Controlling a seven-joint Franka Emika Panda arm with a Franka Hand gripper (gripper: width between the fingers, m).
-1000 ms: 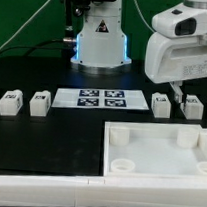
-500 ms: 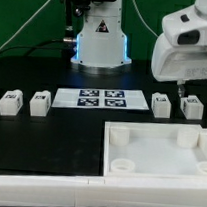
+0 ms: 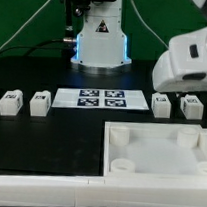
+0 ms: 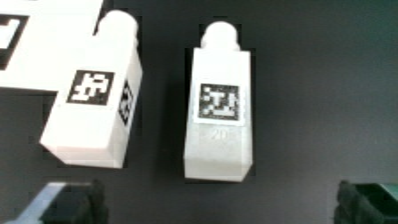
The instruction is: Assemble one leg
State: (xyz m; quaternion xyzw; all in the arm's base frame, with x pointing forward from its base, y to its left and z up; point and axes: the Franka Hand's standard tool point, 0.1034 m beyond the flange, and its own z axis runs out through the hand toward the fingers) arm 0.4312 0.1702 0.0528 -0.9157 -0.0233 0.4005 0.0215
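Four small white legs with tags stand on the black table. Two are at the exterior view's left (image 3: 8, 103) (image 3: 38, 104) and two at its right (image 3: 162, 105) (image 3: 191, 107). My gripper (image 3: 185, 92) hovers over the right pair, its fingers mostly hidden behind the white hand. In the wrist view the gripper (image 4: 221, 205) is open and empty, with dark fingertips (image 4: 71, 203) wide apart. One leg (image 4: 221, 105) lies centred between the finger lines, just ahead of the tips. The other leg (image 4: 98, 95) lies beside it.
The marker board (image 3: 100, 97) lies between the two leg pairs, and its corner shows in the wrist view (image 4: 9, 40). The large white tray-like part (image 3: 204, 149) sits in front at the exterior view's right. The robot base (image 3: 101, 41) stands behind.
The arm has mainly turned the gripper, staying over the right pair of legs. The legs have not moved.
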